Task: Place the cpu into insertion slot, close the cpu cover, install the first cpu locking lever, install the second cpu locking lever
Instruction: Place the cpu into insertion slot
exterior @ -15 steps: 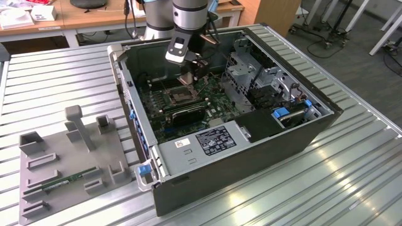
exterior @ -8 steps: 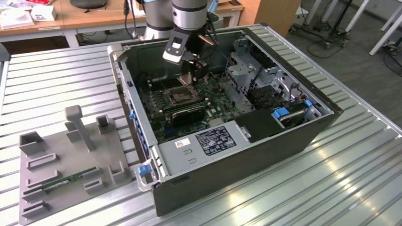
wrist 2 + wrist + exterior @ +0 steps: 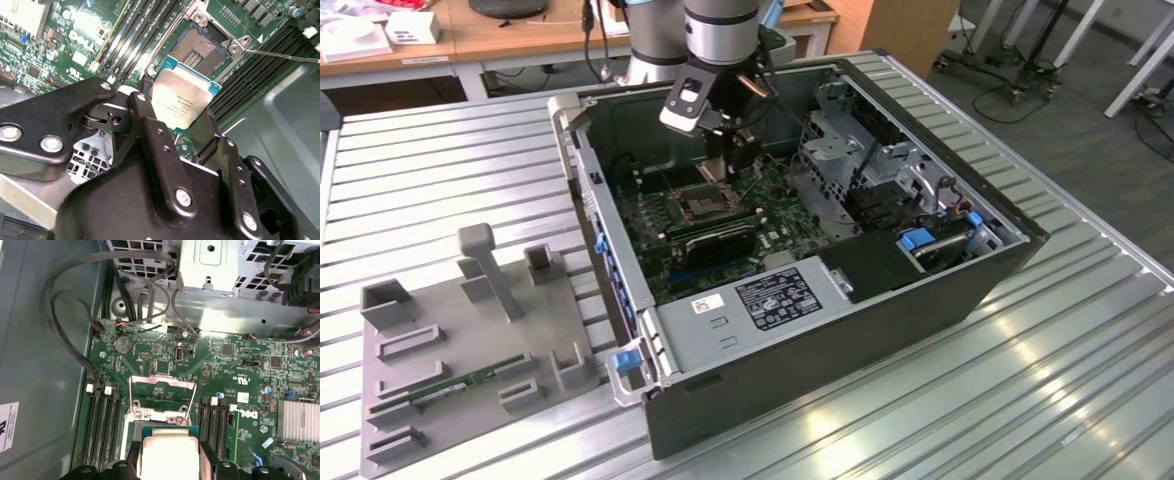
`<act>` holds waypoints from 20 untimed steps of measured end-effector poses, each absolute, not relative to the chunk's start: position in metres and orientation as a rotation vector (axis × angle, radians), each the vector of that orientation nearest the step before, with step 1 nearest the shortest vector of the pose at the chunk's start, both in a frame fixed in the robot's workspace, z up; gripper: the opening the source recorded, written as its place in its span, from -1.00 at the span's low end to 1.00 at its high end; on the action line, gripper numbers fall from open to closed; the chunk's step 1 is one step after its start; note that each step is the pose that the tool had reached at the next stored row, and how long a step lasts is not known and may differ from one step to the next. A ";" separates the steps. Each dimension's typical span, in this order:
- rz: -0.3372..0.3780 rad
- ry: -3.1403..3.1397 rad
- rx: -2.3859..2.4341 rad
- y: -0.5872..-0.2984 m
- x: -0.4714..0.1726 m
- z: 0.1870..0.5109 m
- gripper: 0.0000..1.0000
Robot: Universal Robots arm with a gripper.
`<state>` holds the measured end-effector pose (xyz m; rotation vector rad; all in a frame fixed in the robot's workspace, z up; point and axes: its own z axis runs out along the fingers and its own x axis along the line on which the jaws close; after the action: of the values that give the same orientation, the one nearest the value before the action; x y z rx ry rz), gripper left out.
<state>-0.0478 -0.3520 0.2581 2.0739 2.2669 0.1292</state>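
While the case [image 3: 987, 270] lies open on its side, you have the gripper [image 3: 724, 165] down inside it, over the motherboard [image 3: 225, 365]. The socket [image 3: 199, 47] sits just beyond the fingertips, bare, with its contact field exposed in the second wrist view. The cover [image 3: 162, 382] stands raised close to the fingers, but the way in looks clear. One thin lever [image 3: 280, 54] juts out to the side of the socket, apart from the fingers.

The gripper [image 3: 175, 112] is closed partway, with the cpu [image 3: 181, 97] pinched by two opposite edges, metal top facing the cameras. In the first wrist view, the cpu [image 3: 167, 455] hangs between the fingers [image 3: 207, 455], near the socket but apart from it; I judge it not yet seated.

To do this step well, square the cpu's edges with the socket's frame before you descend; in the second wrist view it looks a little turned against the socket. Keep it level, so no corner lands first on the contacts. Come down slowly and straight, watch that the fingers miss the raised cover and the socket frame, and let go only when the cpu lies flat inside the frame. Whether the notches match cannot be told from these views.
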 end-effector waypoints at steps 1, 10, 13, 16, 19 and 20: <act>0.129 2.260 2.082 -0.352 -0.048 0.258 0.08; 0.124 2.239 2.110 -0.352 -0.050 0.257 0.08; 0.124 2.239 2.110 -0.352 -0.050 0.257 0.08; 0.124 2.239 2.110 -0.352 -0.050 0.257 0.08; 0.124 2.239 2.110 -0.352 -0.050 0.257 0.08; 0.124 2.239 2.110 -0.352 -0.050 0.257 0.08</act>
<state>-0.0498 -0.3516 0.2568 2.1103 2.2387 0.1240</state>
